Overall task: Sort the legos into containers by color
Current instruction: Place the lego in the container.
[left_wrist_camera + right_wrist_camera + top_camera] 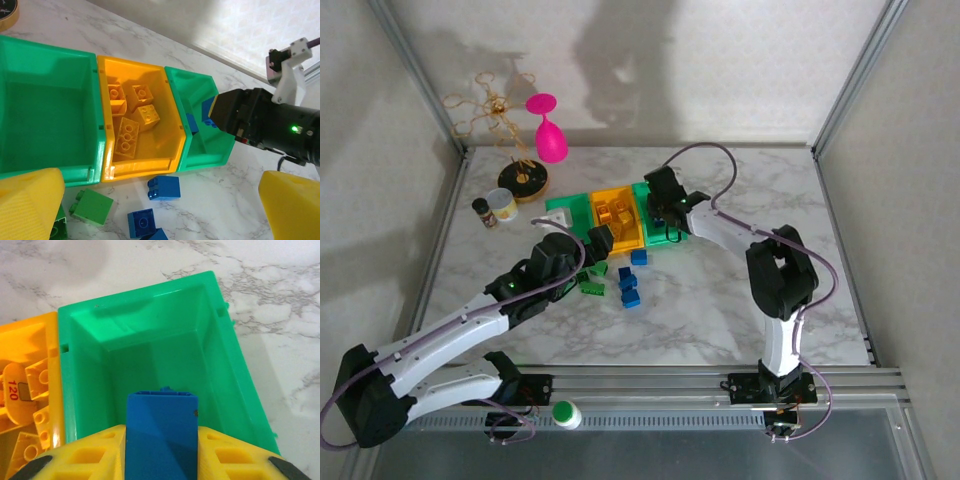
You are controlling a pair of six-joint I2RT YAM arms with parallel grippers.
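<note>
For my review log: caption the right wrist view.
Right gripper holds a blue lego over the green bin, beside the orange bin.

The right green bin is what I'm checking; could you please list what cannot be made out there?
Right wrist view: the blue brick and yellow fingers hide the right green bin's near floor.
Left wrist view: the right arm covers part of its inside.
Top view: that arm covers it too.

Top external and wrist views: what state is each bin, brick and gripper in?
left gripper: open, empty
right gripper: shut on blue brick, over right green bin
orange bin: holds yellow bricks
left green bin: looks empty
green bricks: loose on table
loose blue bricks: on table, unsorted
</note>
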